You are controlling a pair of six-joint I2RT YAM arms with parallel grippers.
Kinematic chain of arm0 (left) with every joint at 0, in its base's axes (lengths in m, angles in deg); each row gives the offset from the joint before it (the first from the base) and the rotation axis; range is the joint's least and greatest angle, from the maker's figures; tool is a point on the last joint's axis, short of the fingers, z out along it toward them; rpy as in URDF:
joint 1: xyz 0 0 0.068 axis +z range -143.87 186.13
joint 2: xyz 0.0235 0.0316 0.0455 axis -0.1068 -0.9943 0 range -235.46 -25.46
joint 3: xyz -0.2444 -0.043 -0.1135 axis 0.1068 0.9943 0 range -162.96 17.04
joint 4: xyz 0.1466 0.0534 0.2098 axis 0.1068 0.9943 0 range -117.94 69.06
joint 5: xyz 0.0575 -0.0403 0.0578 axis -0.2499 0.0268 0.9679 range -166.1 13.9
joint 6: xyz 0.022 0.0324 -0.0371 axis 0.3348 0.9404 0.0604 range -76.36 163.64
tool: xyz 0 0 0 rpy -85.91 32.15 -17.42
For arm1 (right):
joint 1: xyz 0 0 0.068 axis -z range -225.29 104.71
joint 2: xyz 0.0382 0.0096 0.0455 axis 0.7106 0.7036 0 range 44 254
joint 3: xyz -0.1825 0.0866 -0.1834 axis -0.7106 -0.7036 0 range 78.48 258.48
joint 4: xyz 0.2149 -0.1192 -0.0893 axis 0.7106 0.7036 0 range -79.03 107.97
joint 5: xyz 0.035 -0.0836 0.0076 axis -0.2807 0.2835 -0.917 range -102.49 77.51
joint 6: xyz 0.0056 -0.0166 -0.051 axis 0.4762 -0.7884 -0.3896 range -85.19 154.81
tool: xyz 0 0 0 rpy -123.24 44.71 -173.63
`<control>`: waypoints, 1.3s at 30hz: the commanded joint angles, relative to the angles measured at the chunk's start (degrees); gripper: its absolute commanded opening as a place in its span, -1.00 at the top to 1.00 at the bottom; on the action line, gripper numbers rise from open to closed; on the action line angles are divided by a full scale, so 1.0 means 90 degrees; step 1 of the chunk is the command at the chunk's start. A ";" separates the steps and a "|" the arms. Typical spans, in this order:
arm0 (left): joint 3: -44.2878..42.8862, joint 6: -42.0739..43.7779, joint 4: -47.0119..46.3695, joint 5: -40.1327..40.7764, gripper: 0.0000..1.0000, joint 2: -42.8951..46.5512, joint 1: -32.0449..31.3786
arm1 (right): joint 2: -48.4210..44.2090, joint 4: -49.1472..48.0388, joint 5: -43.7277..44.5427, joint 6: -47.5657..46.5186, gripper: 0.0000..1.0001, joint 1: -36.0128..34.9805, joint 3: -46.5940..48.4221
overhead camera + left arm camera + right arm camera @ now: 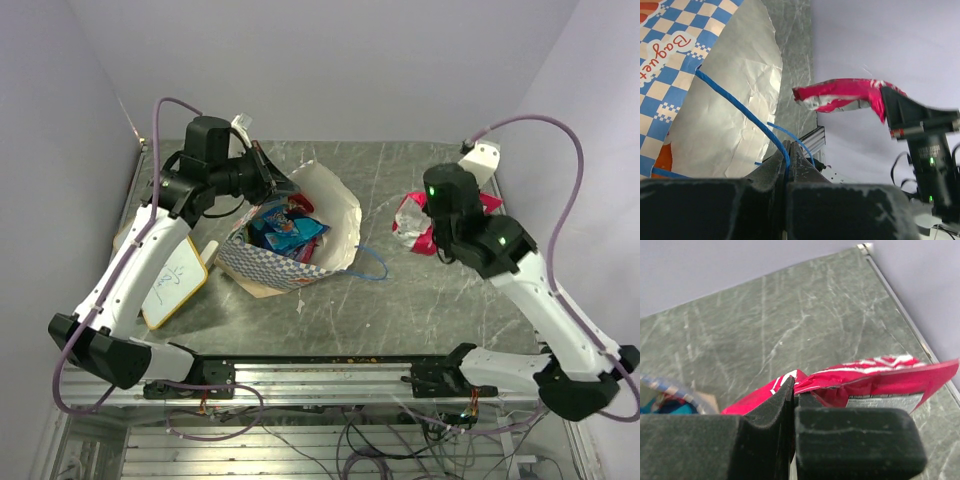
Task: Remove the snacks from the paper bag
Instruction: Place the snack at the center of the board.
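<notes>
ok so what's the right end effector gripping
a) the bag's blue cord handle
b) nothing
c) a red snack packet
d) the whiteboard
c, the right end effector is shut on the red packet, which is well apart from the paper bag

Open tabletop [420, 290] between paper bag [338, 212] and snack [407, 222]

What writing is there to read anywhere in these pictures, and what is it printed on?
"Baguet", red letters cut off at the edge, on the checkered band of the paper bag.
On the red packet: white lettering and small-print label, too blurred to read.
On the whiteboard: faint blue marks, unreadable.
</notes>
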 commanded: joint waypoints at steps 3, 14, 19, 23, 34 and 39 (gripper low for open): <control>-0.0419 0.0090 0.0306 -0.0175 0.86 -0.0088 -0.0062 | 0.1096 -0.1567 -0.2127 -0.0335 1.00 0.1944 0.0027; -0.0708 0.0443 0.0942 -0.0398 0.86 -0.0169 -0.0062 | 0.3939 -0.3574 -0.3698 -0.0623 1.00 0.3201 0.1677; -0.0688 0.0477 0.0931 -0.0544 0.86 -0.0152 -0.0068 | 0.4668 -0.3801 -0.4100 -0.0666 1.00 0.3482 0.2401; -0.0706 0.0521 0.0969 -0.0576 0.86 -0.0148 -0.0072 | 0.4050 -0.4319 -0.4037 -0.0248 1.00 0.3664 0.0389; -0.0406 0.0394 0.0700 -0.0706 0.86 0.0003 -0.0098 | 0.1392 -0.3627 -0.3885 0.1237 0.56 0.3857 -0.4206; -0.0312 0.0383 0.0586 -0.0803 0.86 0.0001 -0.0179 | 0.0225 -0.2645 -0.4002 0.1365 0.38 0.3882 -0.4951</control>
